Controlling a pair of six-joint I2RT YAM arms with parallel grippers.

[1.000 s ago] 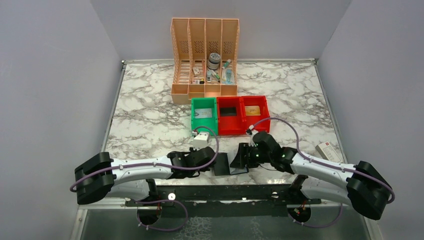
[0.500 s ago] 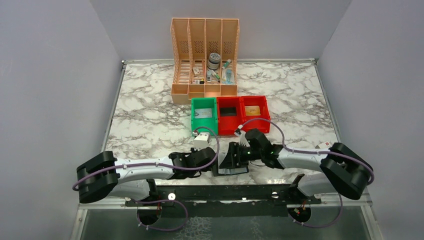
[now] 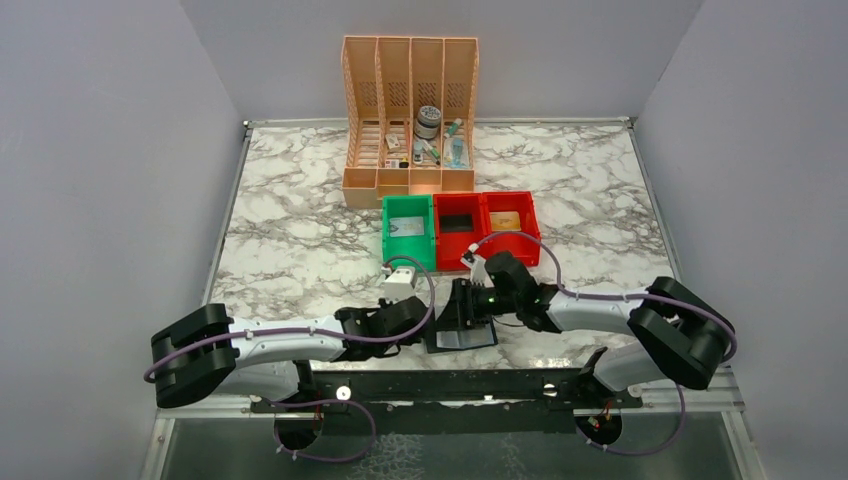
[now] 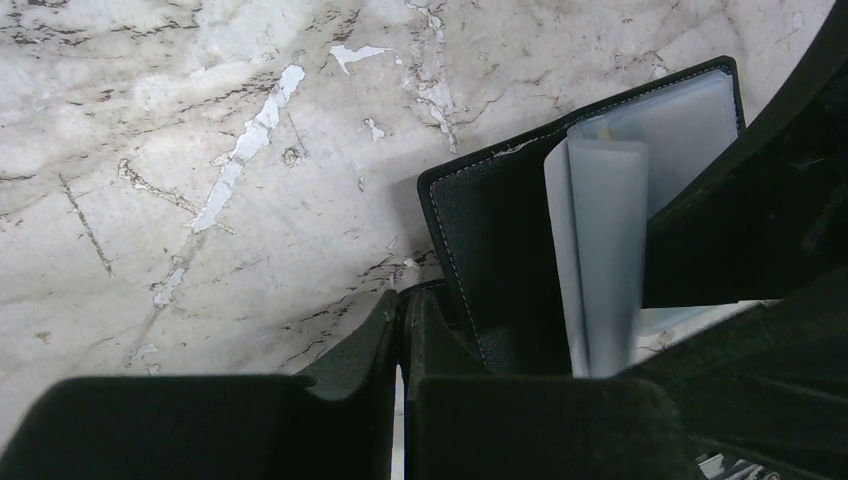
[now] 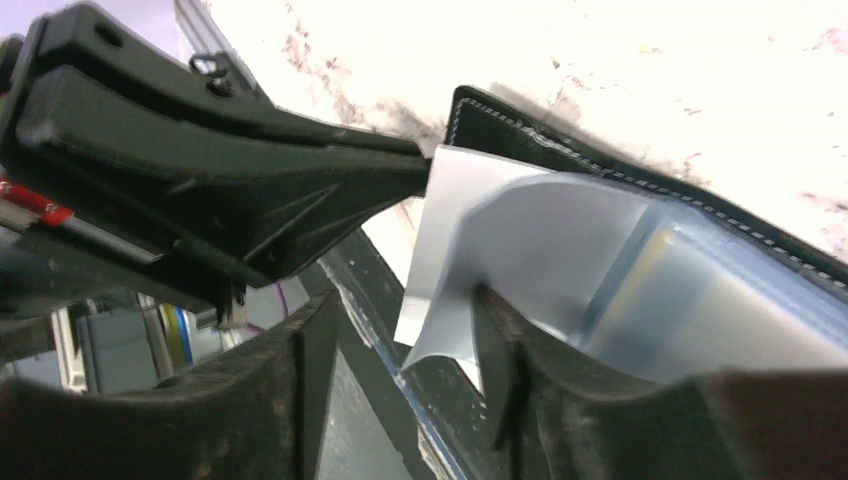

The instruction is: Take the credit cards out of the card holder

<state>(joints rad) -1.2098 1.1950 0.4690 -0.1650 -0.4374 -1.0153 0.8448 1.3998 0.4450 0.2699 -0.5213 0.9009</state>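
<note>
Right now the holder (image 3: 461, 333) lies open on the table (image 3: 300, 230), just beside its near edge, between my two claws. A pale sleeve (image 5: 520, 240) curls up out of it. I can't pick out a card for sure.

The left claw (image 4: 400, 320) is pressed together at the holder's left edge; whether it nips the tab I cannot tell. The right claw (image 5: 403, 310) is spread, with the sleeve between its fingers.

My worries are these:
- If I close now I may catch only the sleeve and bend or tear it.
- A hard pull could drag the holder loose from the left claw.
- The claws sit almost tip to tip, so a small drift could knock them together.

The rail (image 3: 440, 385) lies just near of the holder and the bins (image 3: 455, 230) are close on the far side. Open marble lies left and right.
</note>
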